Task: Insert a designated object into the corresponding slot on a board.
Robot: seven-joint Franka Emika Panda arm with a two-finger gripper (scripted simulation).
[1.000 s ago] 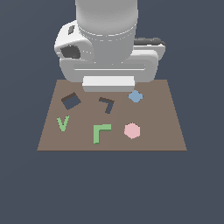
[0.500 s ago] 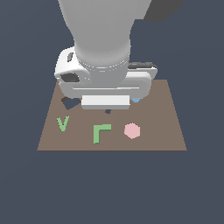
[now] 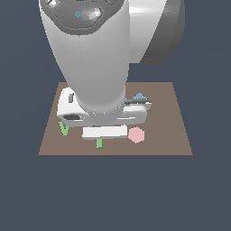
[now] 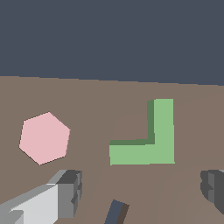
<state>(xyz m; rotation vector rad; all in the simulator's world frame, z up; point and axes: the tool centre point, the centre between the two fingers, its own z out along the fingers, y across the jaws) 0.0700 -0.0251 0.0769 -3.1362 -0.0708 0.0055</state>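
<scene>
The flat green L-shaped block (image 4: 151, 142) lies on the brown board (image 4: 100, 100). In the exterior view only one end of it (image 3: 99, 143) shows under my hand. My gripper (image 4: 140, 192) is open and empty, above the block and apart from it. One finger (image 4: 65, 192) shows on the pink hexagon's side and the other (image 4: 214, 186) on the far side. In the exterior view my arm hides the dark L-shaped slot. A small dark edge (image 4: 116, 213) shows in the wrist view; I cannot tell which recess it is.
A pink hexagon (image 3: 136, 135) lies beside the block and also shows in the wrist view (image 4: 44, 138). A thin green V piece (image 3: 63, 128) lies at the board's (image 3: 176, 131) left in the exterior view. A blue piece (image 3: 140, 96) peeks out behind my hand.
My arm has come down and forward over the board. It now covers the slots and most of the green L block. The pieces have not moved.
</scene>
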